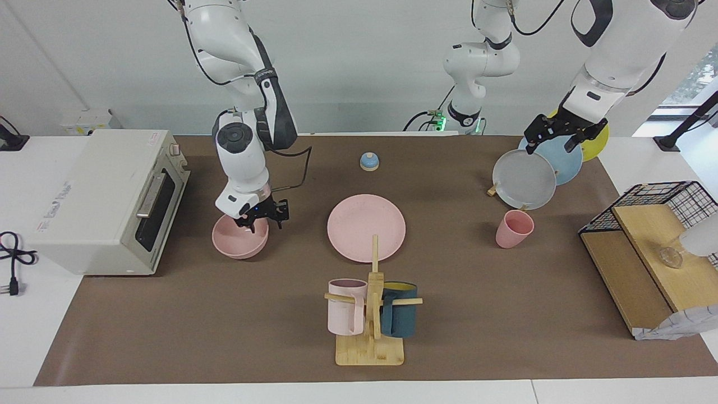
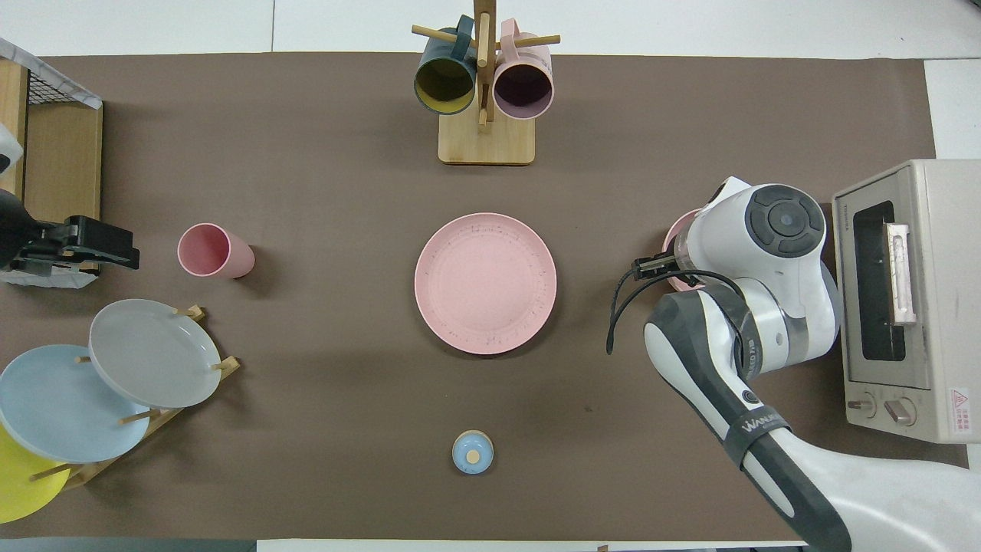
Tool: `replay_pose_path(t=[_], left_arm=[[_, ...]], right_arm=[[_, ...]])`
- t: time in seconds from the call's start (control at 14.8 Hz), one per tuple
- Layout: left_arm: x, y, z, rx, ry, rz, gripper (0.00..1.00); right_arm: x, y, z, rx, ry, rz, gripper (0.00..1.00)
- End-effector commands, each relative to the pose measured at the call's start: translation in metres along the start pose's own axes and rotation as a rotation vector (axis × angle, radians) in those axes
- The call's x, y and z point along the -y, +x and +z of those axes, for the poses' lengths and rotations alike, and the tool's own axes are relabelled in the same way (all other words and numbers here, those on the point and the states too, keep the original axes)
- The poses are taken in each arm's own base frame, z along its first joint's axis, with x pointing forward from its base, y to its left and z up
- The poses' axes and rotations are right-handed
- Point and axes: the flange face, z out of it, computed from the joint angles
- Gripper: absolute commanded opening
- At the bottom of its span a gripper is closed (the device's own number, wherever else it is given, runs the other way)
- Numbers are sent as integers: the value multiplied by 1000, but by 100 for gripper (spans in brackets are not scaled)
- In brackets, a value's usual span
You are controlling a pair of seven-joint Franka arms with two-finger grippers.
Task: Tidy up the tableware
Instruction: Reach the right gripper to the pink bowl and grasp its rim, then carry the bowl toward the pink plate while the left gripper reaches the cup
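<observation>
While nothing of the pink set had yet been gathered, the right gripper (image 1: 262,217) was down at the rim of the bowl (image 1: 238,240), on the side toward the plate (image 1: 366,226). Whether its fingers had closed on that rim I cannot tell; the bowl rested on the mat just in front of the oven (image 1: 106,197). The plate lay bare at mid-table, and the cup (image 1: 512,228) stood upright well apart, toward the left arm's end, farther from the robots than the plate rack (image 1: 493,189). The left gripper (image 1: 557,134) waited, spread wide and empty, high up near the cup. By my reading the first pick was only beginning: bowl and cup both remained to be brought to the plate.
</observation>
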Motion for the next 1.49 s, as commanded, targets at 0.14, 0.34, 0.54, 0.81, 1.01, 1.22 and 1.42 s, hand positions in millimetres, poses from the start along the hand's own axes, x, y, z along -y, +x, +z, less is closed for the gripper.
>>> replay_pose_path(t=[0.14, 0.34, 0.54, 0.81, 1.01, 1.22, 1.42], left_arm=[[3, -5, -5, -1, 16, -2, 100], [3, -5, -5, -5, 15, 0, 100], [2, -4, -6, -11, 15, 1, 100], [2, -3, -7, -20, 14, -2, 100], [2, -3, -7, -22, 14, 3, 100], [2, 1, -9, -51, 9, 0, 100], [2, 2, -7, -51, 7, -1, 100]], right_arm=[[-2, -1, 9, -4, 1, 2, 58], [-2, 0, 15, -4, -1, -4, 47], [-2, 0, 15, -1, -10, -20, 19], [0, 0, 13, 20, -44, -54, 0], [15, 7, -2, 31, -66, -91, 0], [67, 30, -31, 73, -84, -125, 0], [160, 61, -58, 99, -135, -13, 0]])
